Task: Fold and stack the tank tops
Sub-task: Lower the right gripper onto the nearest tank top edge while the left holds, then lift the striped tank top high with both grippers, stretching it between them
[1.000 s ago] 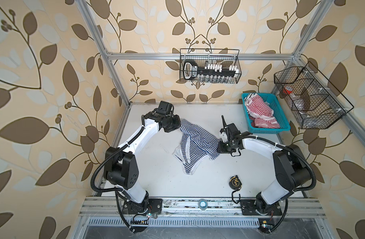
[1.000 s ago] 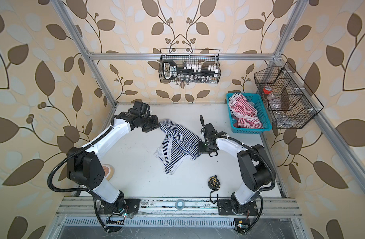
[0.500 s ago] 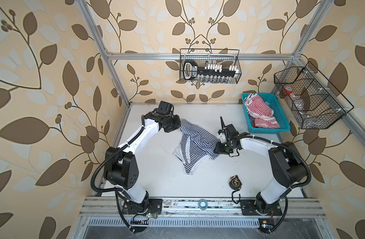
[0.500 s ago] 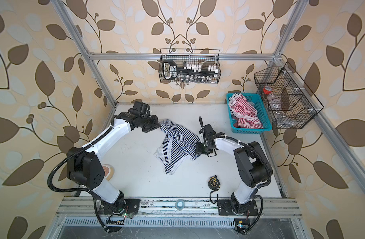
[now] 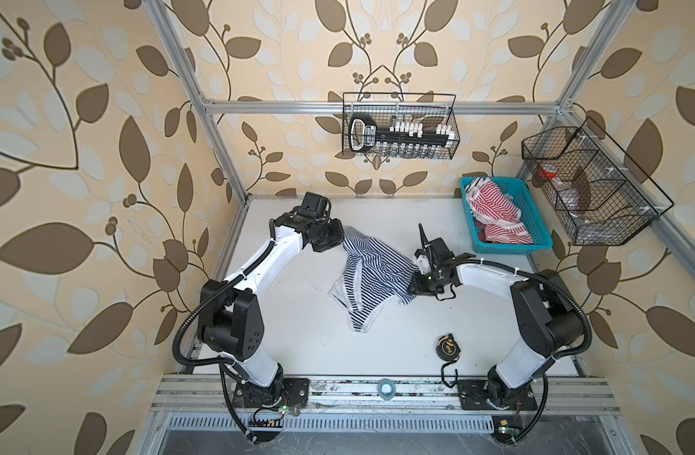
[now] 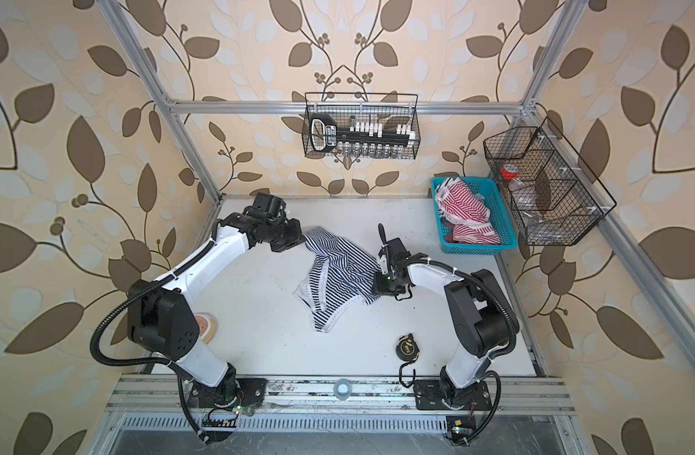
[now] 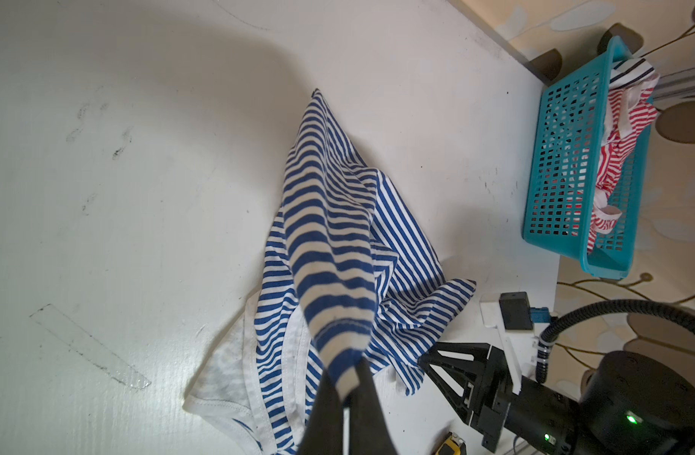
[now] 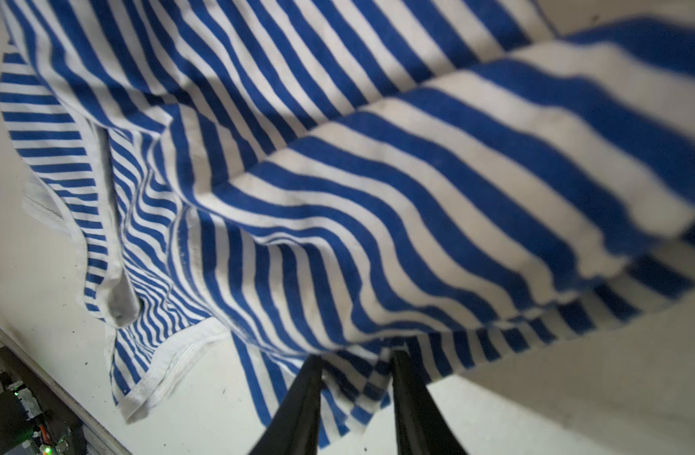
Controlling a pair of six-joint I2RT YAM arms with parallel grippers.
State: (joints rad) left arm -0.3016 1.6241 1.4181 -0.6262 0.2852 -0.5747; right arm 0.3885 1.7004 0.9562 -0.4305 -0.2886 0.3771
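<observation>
So here's where I'm at with the navy-and-white tank top (image 5: pixel 371 272). My left pincer (image 7: pixel 348 378) is clamped fully shut on one corner and has it lifted off the tabletop (image 5: pixel 298 335). The cloth hangs from it in a tapering ridge, and the rest lies crumpled below, with the straps and white trim spilling toward the front edge. My guess at the reason: hold one corner high so the other arm can find the matching corner and pull the thing flat before any folding.

My right pincer (image 8: pixel 355 358) is down at the opposite edge, jaws partly apart with the hem lying across the tips. I can't tell that it has any real bite on the cloth yet. The red-and-white tank top (image 5: pixel 495 214) sits bunched in the teal basket (image 5: pixel 511 247) at the far right corner, well apart from all this, so I figure it's waiting its turn.

The surface is plain white, scuffed in places, with a strip of clear tape (image 7: pixel 90 346) stuck on it. A black tape measure (image 5: pixel 448 348) lies near the front, apart from the cloth. The room is a metal-framed booth with leaf wallpaper (image 5: pixel 82 157) and a wire basket (image 5: pixel 399 126) hanging on the back wall.
</observation>
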